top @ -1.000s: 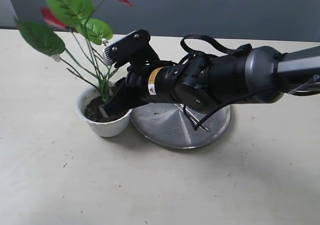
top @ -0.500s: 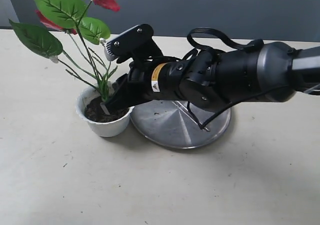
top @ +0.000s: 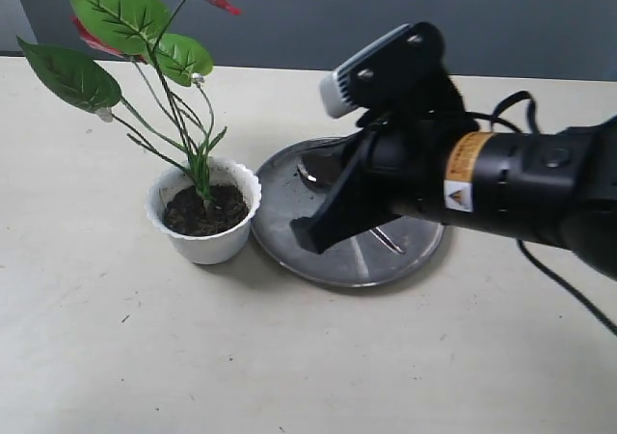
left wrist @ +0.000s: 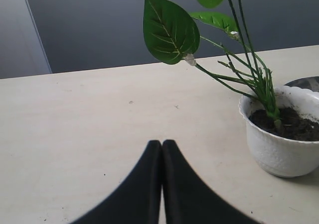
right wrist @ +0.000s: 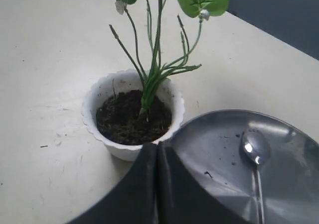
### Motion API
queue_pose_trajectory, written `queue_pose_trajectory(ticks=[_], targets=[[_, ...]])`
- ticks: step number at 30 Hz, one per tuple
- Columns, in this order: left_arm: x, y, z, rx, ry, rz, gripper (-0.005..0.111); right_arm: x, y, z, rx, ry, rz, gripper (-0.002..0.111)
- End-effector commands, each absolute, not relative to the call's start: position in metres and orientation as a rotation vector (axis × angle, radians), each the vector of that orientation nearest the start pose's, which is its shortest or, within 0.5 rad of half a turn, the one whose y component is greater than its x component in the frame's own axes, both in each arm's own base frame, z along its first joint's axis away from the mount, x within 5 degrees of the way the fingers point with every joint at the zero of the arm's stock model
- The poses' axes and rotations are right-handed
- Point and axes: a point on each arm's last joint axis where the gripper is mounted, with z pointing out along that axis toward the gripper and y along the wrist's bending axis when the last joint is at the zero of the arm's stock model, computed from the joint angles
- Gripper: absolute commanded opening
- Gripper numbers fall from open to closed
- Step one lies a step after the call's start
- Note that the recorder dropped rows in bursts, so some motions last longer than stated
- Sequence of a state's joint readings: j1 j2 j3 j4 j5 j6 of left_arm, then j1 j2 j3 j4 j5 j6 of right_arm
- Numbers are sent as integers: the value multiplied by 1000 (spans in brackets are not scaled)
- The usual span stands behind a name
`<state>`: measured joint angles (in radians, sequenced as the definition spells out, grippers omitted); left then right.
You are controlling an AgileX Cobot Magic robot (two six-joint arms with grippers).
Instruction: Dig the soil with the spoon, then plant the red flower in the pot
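The red flower (top: 120,12) stands upright in the white scalloped pot (top: 204,246), its stems rooted in the dark soil (top: 202,212). My right gripper (top: 307,233) hangs shut and empty above the plate's near-left part, apart from the pot. In the right wrist view its shut tips (right wrist: 157,147) sit just short of the pot (right wrist: 119,149), with soil (right wrist: 132,119) and stems (right wrist: 152,84) beyond. The spoon (right wrist: 255,148) lies on the plate. My left gripper (left wrist: 162,143) is shut and empty over bare table, beside the pot (left wrist: 279,154); the exterior view does not show it.
The round steel plate (top: 357,265) lies right of the pot, touching or nearly touching it, with a few soil crumbs on it (right wrist: 214,144). The right arm's dark body (top: 501,183) covers the plate's right half. The beige table (top: 145,357) runs to a grey wall behind.
My right gripper has let go of the flower stem and drawn back rightward from the pot to above the plate. The flower stays standing in the soil.
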<state>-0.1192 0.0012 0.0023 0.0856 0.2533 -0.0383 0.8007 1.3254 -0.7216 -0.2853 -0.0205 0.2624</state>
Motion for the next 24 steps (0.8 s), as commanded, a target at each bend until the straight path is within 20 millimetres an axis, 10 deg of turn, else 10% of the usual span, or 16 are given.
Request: queue_pose_trajectory(ticks=[1,11,24], targets=[[55,-5,192,126,1718,-46,1,171,170,286,-813,1944,426,-1],[55,-5,192,126,1718,-46,1,123,116,344,-688,1772,471,-1],[55,-5,192,126,1718,-46,1,78,72,356,-566,1844,587,-1]])
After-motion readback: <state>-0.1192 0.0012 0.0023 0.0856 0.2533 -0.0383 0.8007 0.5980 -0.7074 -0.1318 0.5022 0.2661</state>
